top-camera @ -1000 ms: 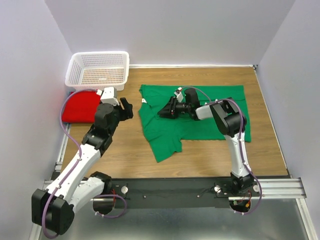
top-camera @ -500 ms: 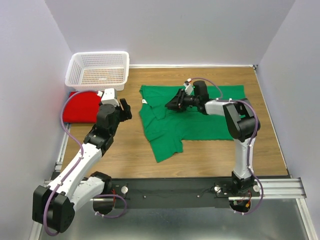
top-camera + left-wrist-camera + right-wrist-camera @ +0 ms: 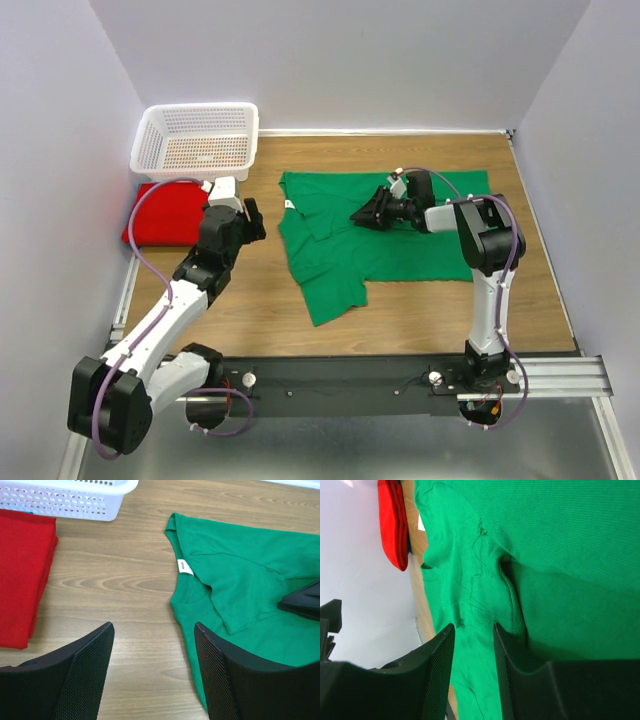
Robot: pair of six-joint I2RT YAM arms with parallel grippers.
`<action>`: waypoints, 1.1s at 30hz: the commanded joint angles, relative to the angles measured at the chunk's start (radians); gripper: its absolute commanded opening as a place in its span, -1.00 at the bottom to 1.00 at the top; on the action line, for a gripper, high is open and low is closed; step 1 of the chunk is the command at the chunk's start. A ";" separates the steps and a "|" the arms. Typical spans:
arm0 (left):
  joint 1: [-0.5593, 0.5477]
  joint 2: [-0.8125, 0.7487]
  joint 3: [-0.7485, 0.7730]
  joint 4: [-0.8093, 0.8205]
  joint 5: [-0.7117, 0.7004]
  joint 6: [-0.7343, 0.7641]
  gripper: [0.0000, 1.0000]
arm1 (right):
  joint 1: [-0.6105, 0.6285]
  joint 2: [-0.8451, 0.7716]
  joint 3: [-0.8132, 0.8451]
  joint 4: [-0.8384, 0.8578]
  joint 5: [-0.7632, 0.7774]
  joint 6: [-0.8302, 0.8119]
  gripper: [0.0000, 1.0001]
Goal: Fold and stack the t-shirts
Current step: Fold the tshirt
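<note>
Top external view: a soft, bright green t-shirt (image 3: 400, 250) lies spread flat right of the middle of the wood-grain table (image 3: 250, 290), one sleeve trailing toward the near edge. A bright red t-shirt (image 3: 165, 215), folded into a thick pad, sits at the left edge, just beside the white perforated plastic basket (image 3: 200, 108) in the far-left corner. Bare wood runs between the shirts and along the near edge. The left gripper (image 3: 250, 215) hangs over that bare strip. The right gripper (image 3: 365, 213) is low over the green chest.

Left wrist view: the black, mesh-textured jaws stand wide apart, released, with only wood between them. A small white label (image 3: 185, 566) marks the green collar.

Right wrist view: the jaws stand partly apart over fine-ribbed green knit, with no cloth pinched between them.
</note>
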 commanded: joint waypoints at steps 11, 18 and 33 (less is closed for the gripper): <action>-0.040 0.253 0.148 -0.351 0.114 -0.110 0.42 | -0.032 -0.408 0.002 -0.741 0.514 -0.414 -0.07; -0.194 0.417 0.257 -0.499 0.201 -0.213 0.36 | -0.032 -0.640 -0.133 -0.887 0.966 -0.468 -0.01; -0.249 0.647 0.356 -0.562 0.198 -0.270 0.22 | -0.032 -0.911 -0.254 -0.938 1.101 -0.438 0.11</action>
